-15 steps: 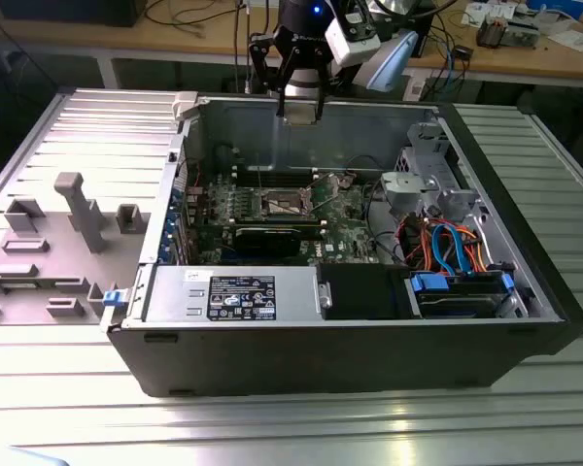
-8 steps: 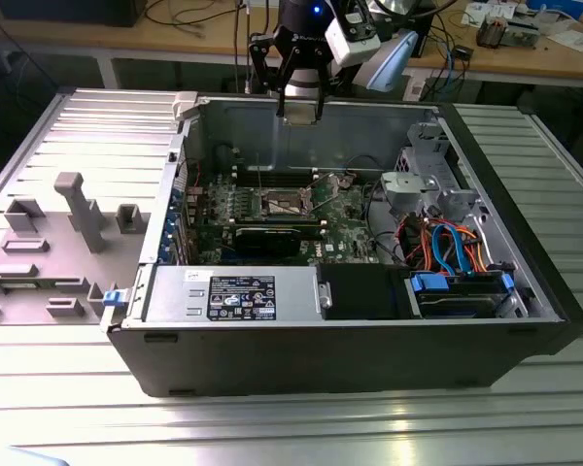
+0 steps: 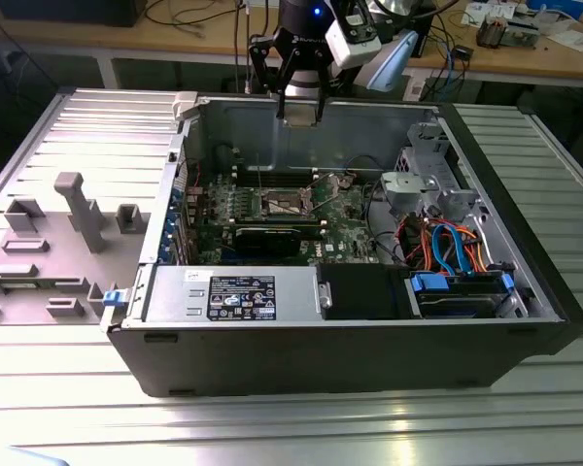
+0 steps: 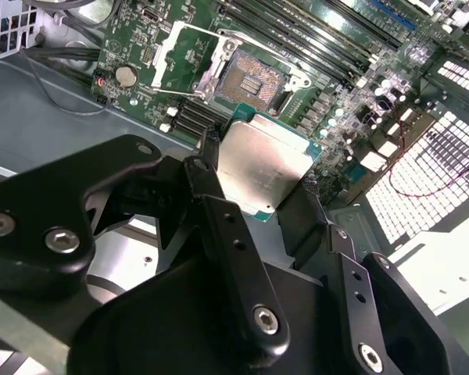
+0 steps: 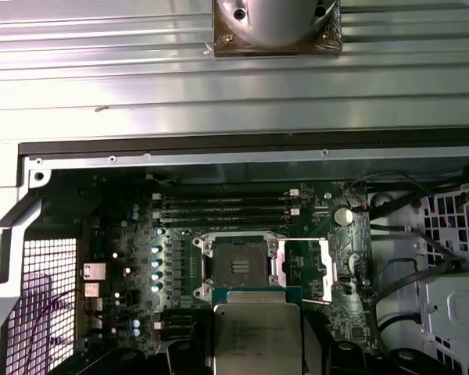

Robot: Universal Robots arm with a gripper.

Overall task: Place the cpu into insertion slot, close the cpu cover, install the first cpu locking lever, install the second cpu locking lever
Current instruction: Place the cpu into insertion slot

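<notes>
My gripper point(image 3: 301, 107) hangs above the far wall of the open computer case point(image 3: 369, 359), shut on the cpu point(image 4: 262, 168), a flat silver square with a green edge held between the two black fingers point(image 4: 211, 156). In the first wrist view the cpu point(image 5: 258, 336) sits in front of the insertion slot point(image 5: 238, 262), well above the board. The insertion slot point(image 4: 250, 82) shows its dark pin field bare. The cpu cover point(image 4: 184, 51) is swung open beside it, a silver frame point(image 5: 305, 269) with a cut-out middle. Thin wire levers stand released around the socket.
Long memory slots point(image 5: 227, 207) run beside the socket. A black expansion card point(image 3: 272, 236), the power supply point(image 3: 228, 291) and a drive bay with blue and orange cables point(image 3: 457, 252) fill the case. A grey fixture plate point(image 3: 78, 209) lies at the exterior view's left.
</notes>
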